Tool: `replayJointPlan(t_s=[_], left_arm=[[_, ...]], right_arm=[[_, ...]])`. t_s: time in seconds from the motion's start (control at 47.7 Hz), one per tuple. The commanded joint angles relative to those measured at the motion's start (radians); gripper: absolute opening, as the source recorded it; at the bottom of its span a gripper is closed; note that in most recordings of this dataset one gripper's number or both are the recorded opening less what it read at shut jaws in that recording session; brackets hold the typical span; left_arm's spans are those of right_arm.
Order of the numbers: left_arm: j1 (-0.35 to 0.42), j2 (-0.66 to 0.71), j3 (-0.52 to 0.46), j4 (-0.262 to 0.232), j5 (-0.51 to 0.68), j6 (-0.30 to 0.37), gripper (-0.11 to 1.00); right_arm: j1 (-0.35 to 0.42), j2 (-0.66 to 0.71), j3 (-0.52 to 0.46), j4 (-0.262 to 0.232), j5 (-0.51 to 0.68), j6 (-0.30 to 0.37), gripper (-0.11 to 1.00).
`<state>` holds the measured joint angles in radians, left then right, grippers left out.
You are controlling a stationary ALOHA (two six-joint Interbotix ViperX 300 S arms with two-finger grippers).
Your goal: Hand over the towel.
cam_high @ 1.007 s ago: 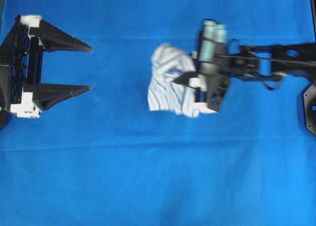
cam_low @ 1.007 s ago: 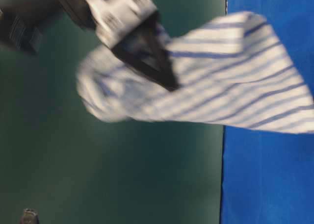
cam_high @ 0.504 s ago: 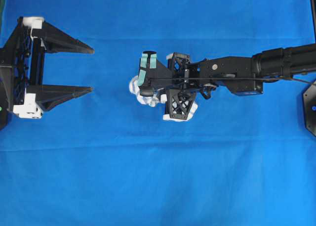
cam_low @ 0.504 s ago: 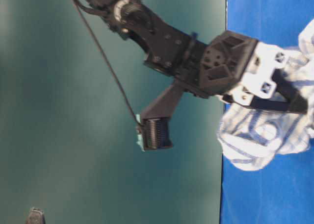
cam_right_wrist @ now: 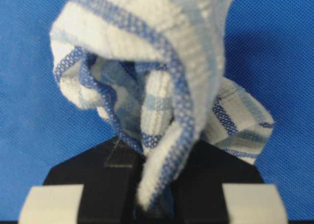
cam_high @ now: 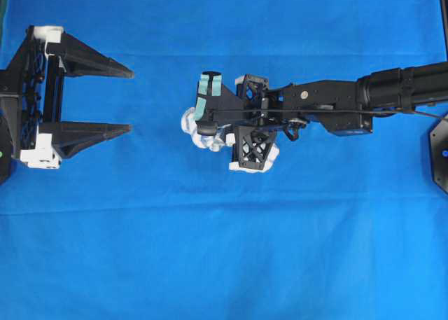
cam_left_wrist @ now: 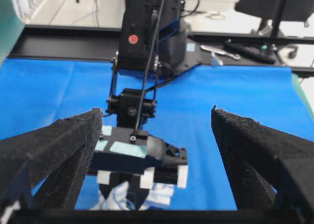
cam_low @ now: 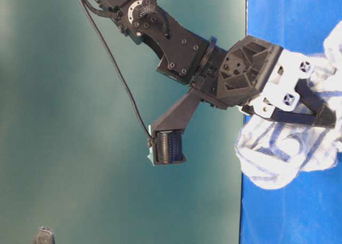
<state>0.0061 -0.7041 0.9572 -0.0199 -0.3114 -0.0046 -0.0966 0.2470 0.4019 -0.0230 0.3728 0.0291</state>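
Note:
The towel [cam_high: 190, 122], white with thin blue stripes, is bunched under my right gripper [cam_high: 201, 132] near the middle of the overhead view. That gripper points down and leftward and is shut on a fold of the towel [cam_right_wrist: 157, 62], which fills the right wrist view. From table level the towel [cam_low: 283, 153] bulges around the dark fingers [cam_low: 320, 115]. My left gripper [cam_high: 131, 100] stands wide open at the left, facing the towel with a gap of bare cloth between. In the left wrist view the towel [cam_left_wrist: 117, 197] peeks out below the right gripper.
A large plain blue cloth [cam_high: 224, 264] covers the whole table. The right arm [cam_high: 378, 96] stretches in from the right edge. A black frame rail [cam_left_wrist: 64, 42] runs along the table's far side behind that arm's base.
One second ago the towel hung spread out further right. The right gripper has since carried it left and lower, bunching it up. Nothing has moved in the last half second; the left gripper has kept still.

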Motion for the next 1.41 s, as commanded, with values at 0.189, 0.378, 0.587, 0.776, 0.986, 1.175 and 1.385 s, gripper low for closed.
replayJointPlan(t_s=[0.189,0.378,0.587,0.776,0.986,1.175,1.385], left_arm=[[-0.002,-0.003,-0.011,-0.002,0.006,0.0,0.94],[-0.003,-0.003,-0.011,-0.002,0.008,0.0,0.94],[-0.002,-0.003,-0.011,-0.002,0.009,0.002,0.94],[-0.002,-0.003,-0.009,-0.002,0.014,0.009,0.94],[-0.002,-0.002,-0.009,-0.002,0.014,0.015,0.94],[-0.002,-0.003,-0.003,-0.002,0.015,0.017,0.94],[-0.002,-0.028,0.005,-0.002,0.04,0.018,0.94]], right_arm=[[0.002,-0.095,0.011,-0.003,-0.003,0.008,0.56],[0.0,-0.25,0.058,-0.003,-0.011,0.008,0.71],[0.0,-0.505,0.161,-0.005,-0.095,0.008,0.72],[0.0,-0.738,0.301,-0.005,-0.273,0.006,0.72],[0.0,-0.888,0.42,-0.006,-0.394,0.002,0.72],[0.0,-0.914,0.48,-0.006,-0.469,0.002,0.72],[0.0,-0.93,0.482,-0.006,-0.474,0.002,0.72]])
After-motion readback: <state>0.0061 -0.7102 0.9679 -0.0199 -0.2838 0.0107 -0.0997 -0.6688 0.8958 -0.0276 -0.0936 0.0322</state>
